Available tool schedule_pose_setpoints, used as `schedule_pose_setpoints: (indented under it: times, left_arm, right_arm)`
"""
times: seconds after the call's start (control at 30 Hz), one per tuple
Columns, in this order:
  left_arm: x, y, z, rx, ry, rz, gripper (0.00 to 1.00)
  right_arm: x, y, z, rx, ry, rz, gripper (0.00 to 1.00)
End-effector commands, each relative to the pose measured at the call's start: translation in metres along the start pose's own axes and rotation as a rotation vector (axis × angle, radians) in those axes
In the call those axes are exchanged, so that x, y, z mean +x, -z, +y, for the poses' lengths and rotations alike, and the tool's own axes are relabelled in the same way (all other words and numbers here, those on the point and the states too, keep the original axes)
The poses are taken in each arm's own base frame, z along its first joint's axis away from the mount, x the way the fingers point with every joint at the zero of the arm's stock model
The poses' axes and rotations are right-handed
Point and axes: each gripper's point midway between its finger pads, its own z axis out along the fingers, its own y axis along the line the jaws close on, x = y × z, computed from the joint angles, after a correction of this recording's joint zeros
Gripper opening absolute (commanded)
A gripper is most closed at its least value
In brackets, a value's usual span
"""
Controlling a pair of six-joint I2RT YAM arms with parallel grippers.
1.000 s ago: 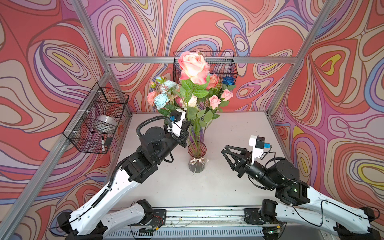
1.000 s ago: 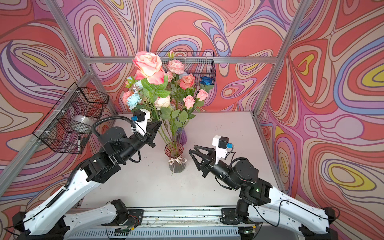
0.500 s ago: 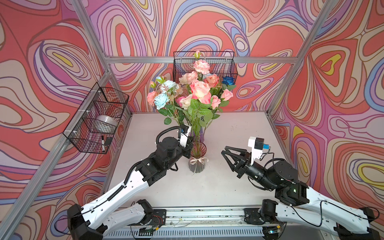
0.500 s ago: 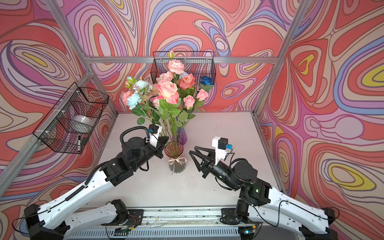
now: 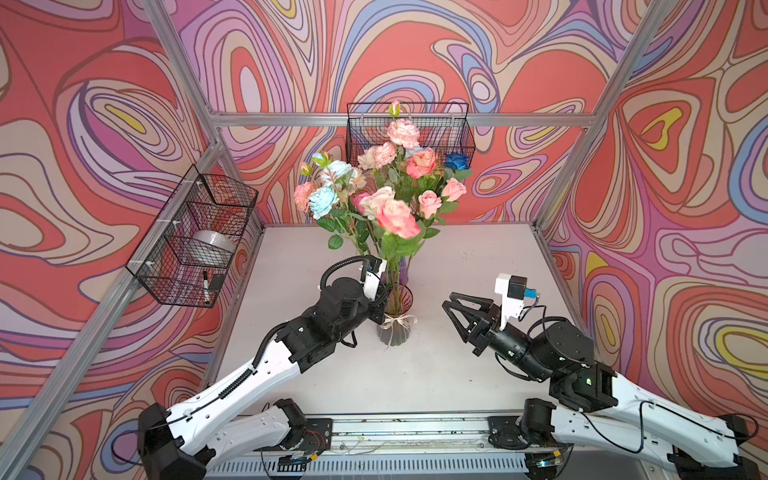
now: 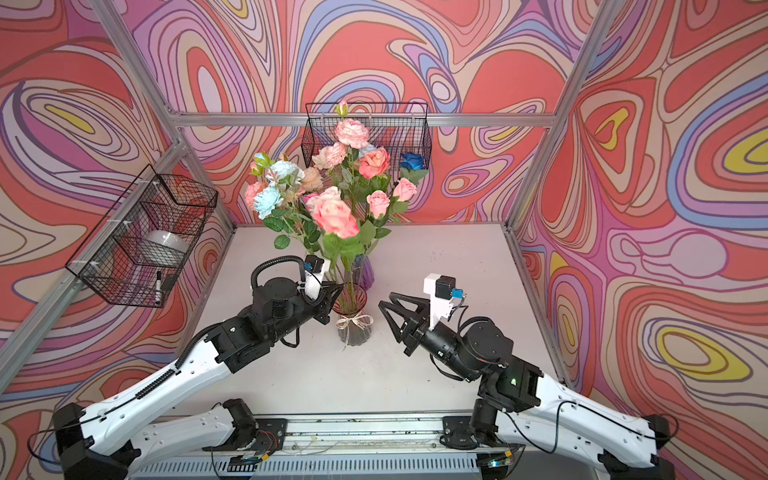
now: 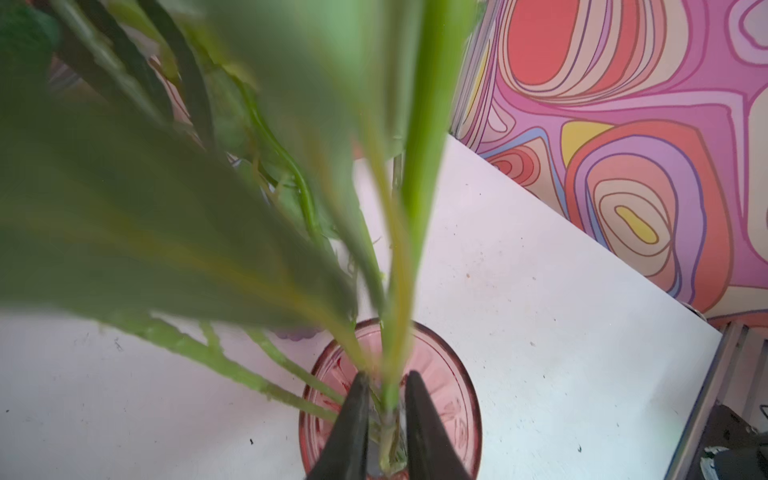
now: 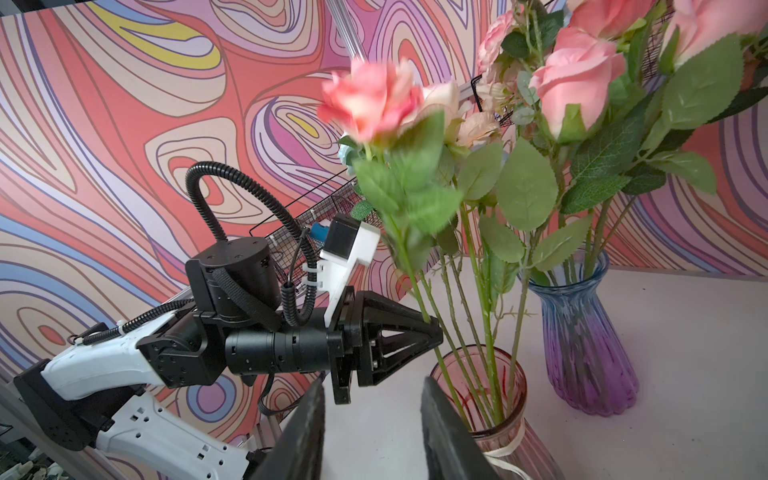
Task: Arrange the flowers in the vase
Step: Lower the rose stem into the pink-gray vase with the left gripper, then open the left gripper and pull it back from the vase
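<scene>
On either side of the pink vase (image 5: 395,322), both top views: the left gripper (image 5: 383,297) is reaching in from the vase's left at rim height. The right gripper (image 5: 451,300) is hovering well apart on the vase's right. The vase is standing upright on the tabletop (image 5: 478,266), and the flowers (image 6: 349,174) are rising above it. Some stems are sitting in it, the rest in a blue-purple vase (image 6: 366,270) just behind it. A pink rose (image 6: 334,216) is leaning out nearest the camera, blurred.

Above the vase mouth, left wrist view: the left gripper's (image 7: 386,376) jaws are standing slightly parted around one green stem (image 7: 419,187). A sliver of gap is showing on one side, so they are not pinching it. The stem is running down into the vase, whose rim (image 7: 455,361) is showing.

Facing the pink vase (image 8: 498,399), right wrist view: the right gripper's (image 8: 372,382) jaws are standing spread, holding nothing. The left gripper's (image 8: 434,332) tips are sitting at the stems just above the rim, and the pink rose (image 8: 370,99) is tilting over them.
</scene>
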Motion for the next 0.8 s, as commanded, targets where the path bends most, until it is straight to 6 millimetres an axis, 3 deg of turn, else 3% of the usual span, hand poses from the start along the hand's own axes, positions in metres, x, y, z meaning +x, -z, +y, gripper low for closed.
schedule_pose_setpoints:
  times: [0.0, 0.23, 0.43, 0.5, 0.57, 0.77]
  left_arm:
    - [0.004, 0.005, -0.002, 0.005, 0.020, 0.027, 0.33]
    - [-0.023, 0.035, -0.010, 0.062, 0.075, -0.049, 0.68]
    - [-0.043, 0.079, -0.012, 0.118, 0.153, -0.151, 0.82]
    - [-0.044, 0.092, -0.009, 0.124, 0.187, -0.184, 1.00]
    - [-0.042, 0.103, -0.002, 0.115, 0.227, -0.212, 1.00]
    - [-0.002, 0.120, 0.041, -0.054, 0.304, -0.271, 1.00]
  right_arm:
    - [0.004, -0.001, -0.003, 0.015, 0.001, 0.009, 0.39]
    - [0.002, -0.001, -0.002, 0.016, 0.001, 0.007, 0.44]
    - [0.008, -0.003, -0.015, 0.081, 0.011, 0.014, 0.54]
    - [0.011, -0.004, -0.027, 0.146, 0.021, 0.012, 0.58]
    - [0.016, -0.002, -0.040, 0.206, 0.029, 0.015, 0.66]
    - [0.036, 0.010, -0.091, 0.453, 0.073, 0.002, 0.88]
